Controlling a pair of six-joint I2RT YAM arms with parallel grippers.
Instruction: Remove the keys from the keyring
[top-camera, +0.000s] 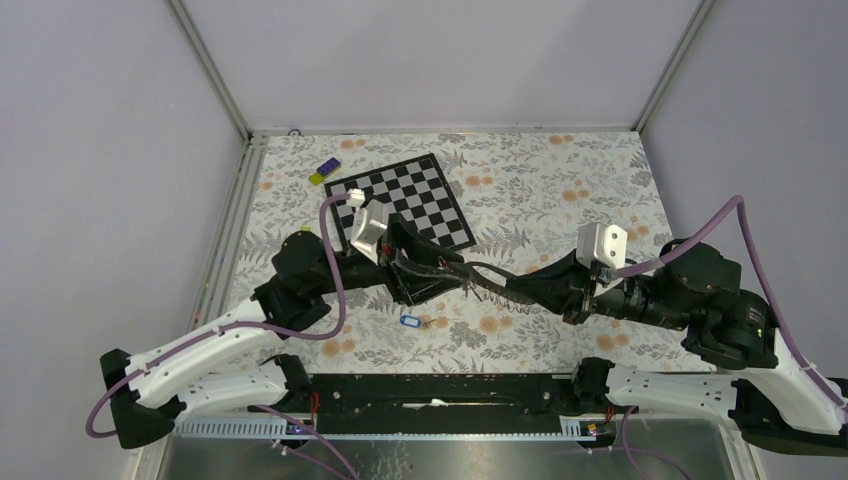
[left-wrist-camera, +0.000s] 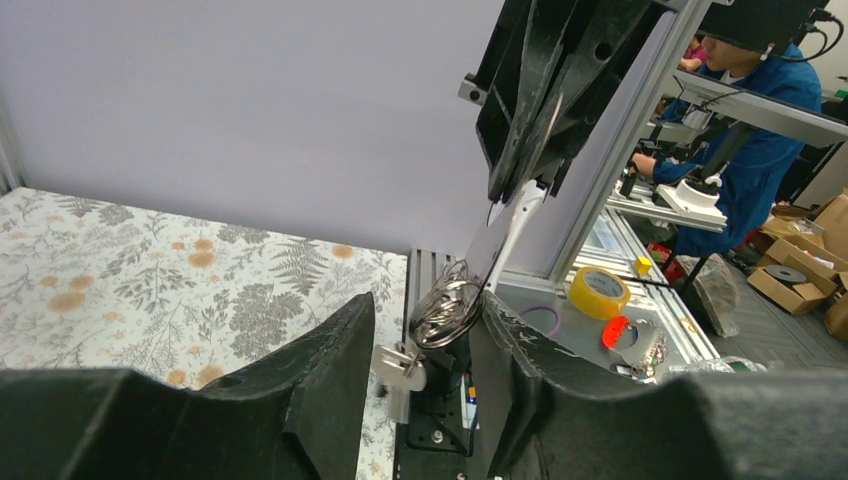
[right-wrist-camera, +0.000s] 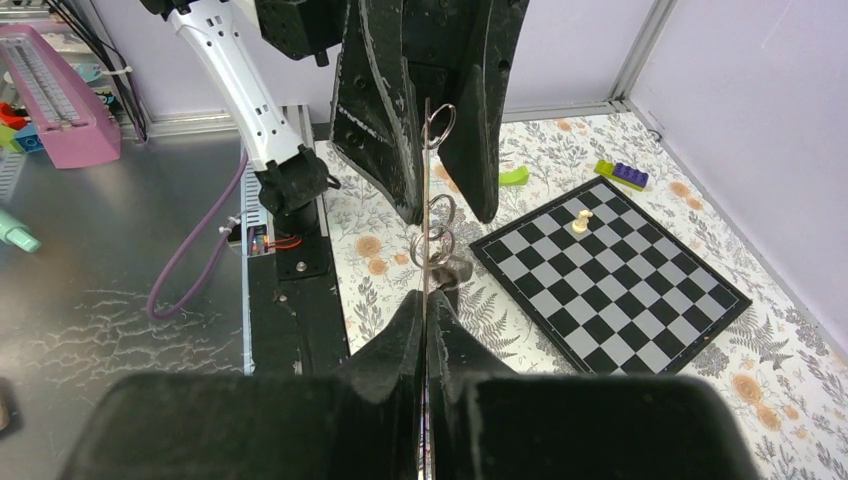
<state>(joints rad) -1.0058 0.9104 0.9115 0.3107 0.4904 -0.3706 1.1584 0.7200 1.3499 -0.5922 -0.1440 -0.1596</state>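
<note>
The keyring (left-wrist-camera: 447, 305), a tight coil of thin silvery wire rings, hangs in the air between my two grippers. One silvery key (left-wrist-camera: 398, 372) dangles from its lower left. My right gripper (right-wrist-camera: 427, 298) is shut on a thin metal part that runs edge-on up through the small rings (right-wrist-camera: 437, 243). My left gripper (left-wrist-camera: 425, 310) is open, with one finger on each side of the coil. In the top view the two grippers meet tip to tip over the floral cloth, left (top-camera: 455, 272) and right (top-camera: 497, 288). A small blue tag (top-camera: 408, 321) lies on the cloth just below them.
A chessboard (top-camera: 405, 205) lies behind the grippers with a white chess piece (right-wrist-camera: 581, 221) on it. A purple and yellow block (top-camera: 323, 172) sits at the back left and a green block (right-wrist-camera: 514, 176) lies near the board. The black mounting rail (top-camera: 430, 390) runs along the near edge.
</note>
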